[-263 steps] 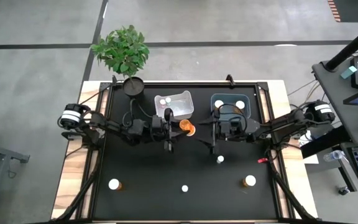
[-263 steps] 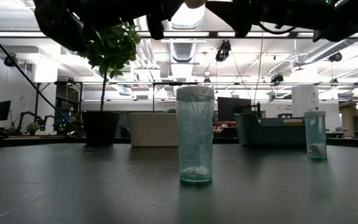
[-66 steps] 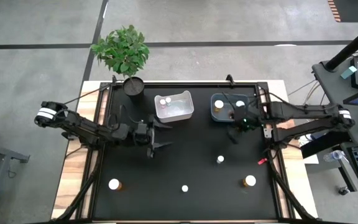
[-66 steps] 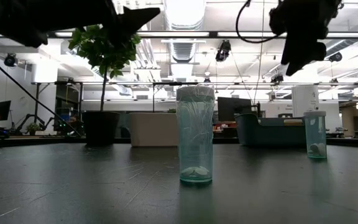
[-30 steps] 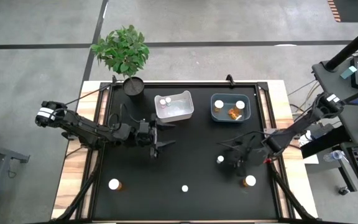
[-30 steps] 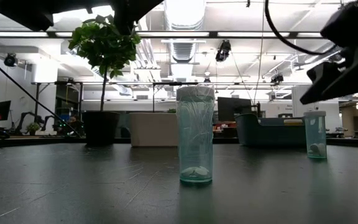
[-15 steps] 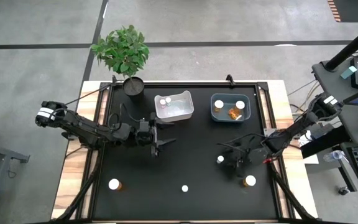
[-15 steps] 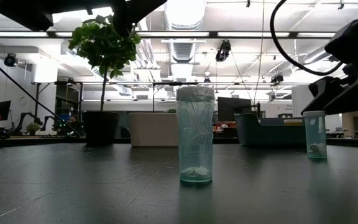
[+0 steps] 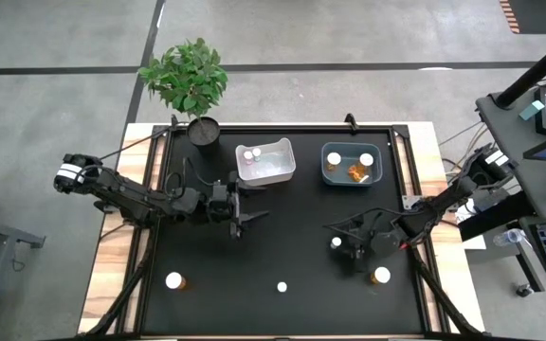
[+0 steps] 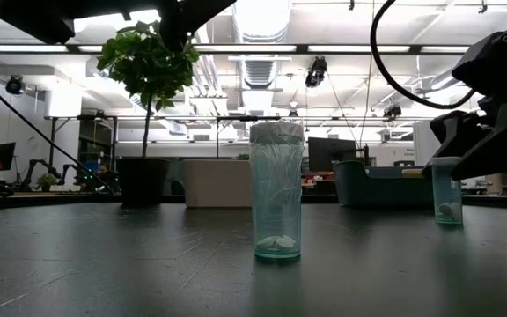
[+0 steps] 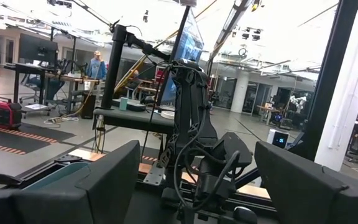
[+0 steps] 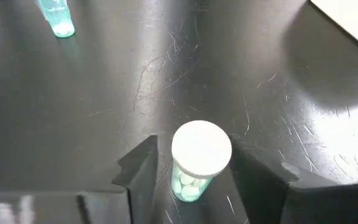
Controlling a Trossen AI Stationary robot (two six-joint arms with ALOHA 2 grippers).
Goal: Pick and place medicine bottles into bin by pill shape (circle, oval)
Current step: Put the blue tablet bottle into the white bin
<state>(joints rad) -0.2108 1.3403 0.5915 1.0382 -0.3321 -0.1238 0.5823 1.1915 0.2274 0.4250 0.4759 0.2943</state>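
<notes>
Where our right gripper (image 12: 191,171) straddles it unclosed, small upright bottle (image 12: 200,158), lower centre; left gripper (image 9: 245,215) agape, far.

Grey concrete floor (image 9: 55,85) around table; open workshop beyond, ceiling strip lights (image 10: 262,48), desk (image 9: 538,142) at right.

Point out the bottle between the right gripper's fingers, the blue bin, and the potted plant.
bottle (image 12: 201,148), right wrist view, on its white cap.
blue bin (image 9: 328,179), high view, on its near rim.
potted plant (image 9: 186,76), high view, on the leaves.
</notes>
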